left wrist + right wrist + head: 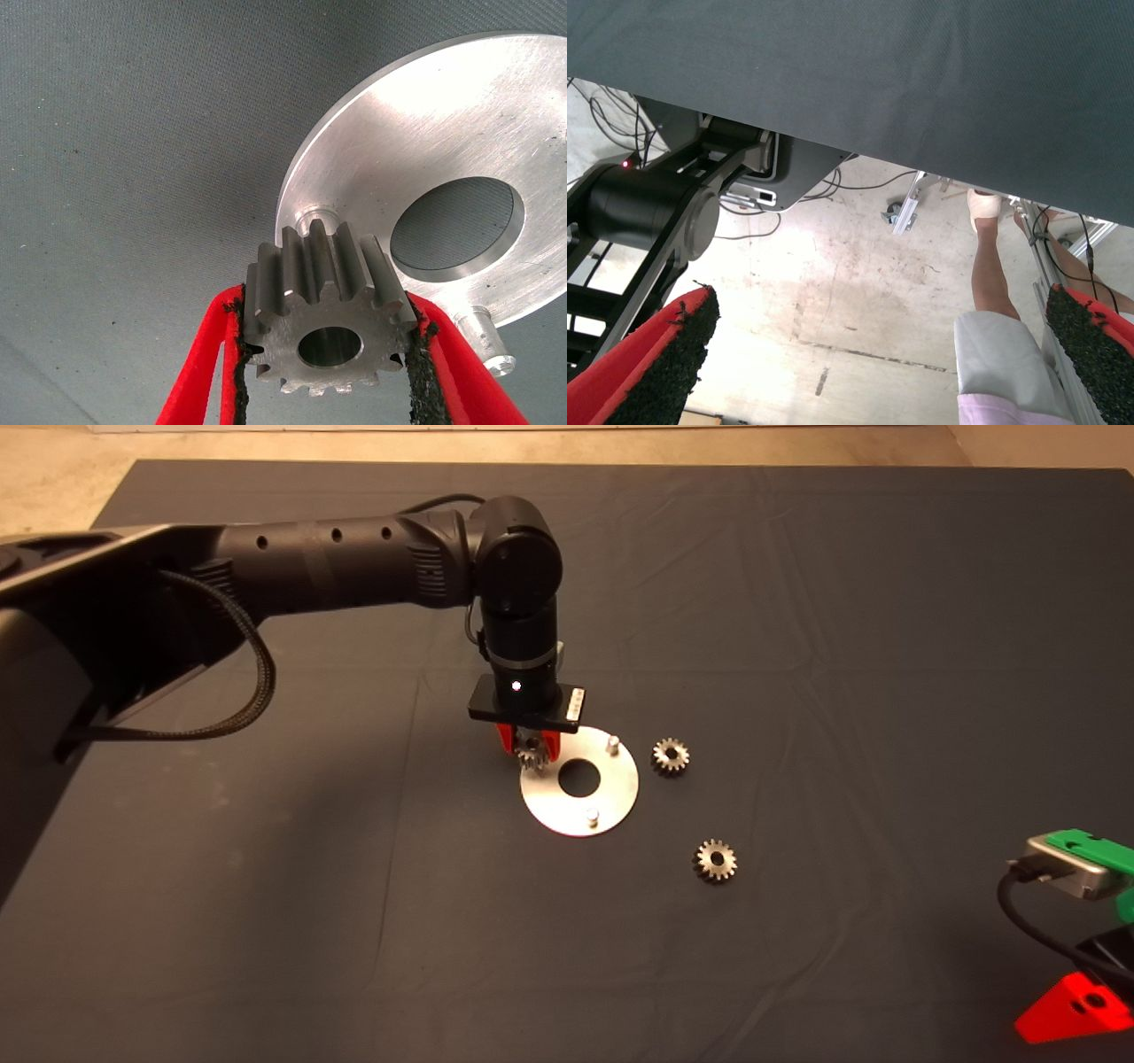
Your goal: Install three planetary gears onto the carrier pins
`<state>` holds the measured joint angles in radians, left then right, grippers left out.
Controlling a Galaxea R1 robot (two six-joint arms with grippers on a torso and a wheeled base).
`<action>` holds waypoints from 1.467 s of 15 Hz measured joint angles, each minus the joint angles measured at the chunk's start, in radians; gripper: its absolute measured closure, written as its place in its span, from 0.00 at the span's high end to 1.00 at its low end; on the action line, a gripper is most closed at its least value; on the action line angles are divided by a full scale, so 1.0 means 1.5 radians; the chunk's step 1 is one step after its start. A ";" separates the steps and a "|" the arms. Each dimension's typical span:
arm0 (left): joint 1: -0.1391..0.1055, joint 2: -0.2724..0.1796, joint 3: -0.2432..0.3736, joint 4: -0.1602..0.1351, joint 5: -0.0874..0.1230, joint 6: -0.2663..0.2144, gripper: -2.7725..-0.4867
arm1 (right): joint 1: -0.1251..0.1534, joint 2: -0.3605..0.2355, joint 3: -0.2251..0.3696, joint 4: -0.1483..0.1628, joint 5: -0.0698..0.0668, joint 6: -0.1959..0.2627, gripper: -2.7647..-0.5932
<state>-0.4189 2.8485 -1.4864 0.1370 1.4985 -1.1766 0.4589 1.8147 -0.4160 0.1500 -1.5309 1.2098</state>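
Gear poised above the first pin

Left gripper (pixel 326 354) is clamped on one planetary gear (pixel 324 324) by its teeth, bore clear, just above a carrier pin (pixel 312 220) on the disc (pixel 620 784) mid-tabletop. Two gears (pixel 671 755) (both loose) lie beside the disc. Right gripper (pixel 877 363), fingers apart, waits off the tabletop's near right corner.

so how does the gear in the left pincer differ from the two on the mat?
The held gear is clamped between the left pincer pads, above the disc; the two loose gears lie flat on the mat, untouched. All three look alike: small, silver, toothed, centre bore.
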 joint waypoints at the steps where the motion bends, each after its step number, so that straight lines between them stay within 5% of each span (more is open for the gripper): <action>1: 0.000 0.000 0.000 0.000 0.000 0.000 0.17 | -0.001 0.000 0.000 0.000 0.000 0.000 0.99; 13: 0.000 0.011 0.001 0.003 0.009 -0.005 0.17 | -0.009 0.000 0.000 0.000 0.000 0.000 0.99; 22: 0.009 0.013 0.001 0.011 0.001 -0.005 0.17 | -0.009 0.000 0.000 0.000 0.000 0.000 0.99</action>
<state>-0.4051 2.8677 -1.4851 0.1534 1.5004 -1.1845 0.4457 1.8147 -0.4160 0.1500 -1.5306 1.2098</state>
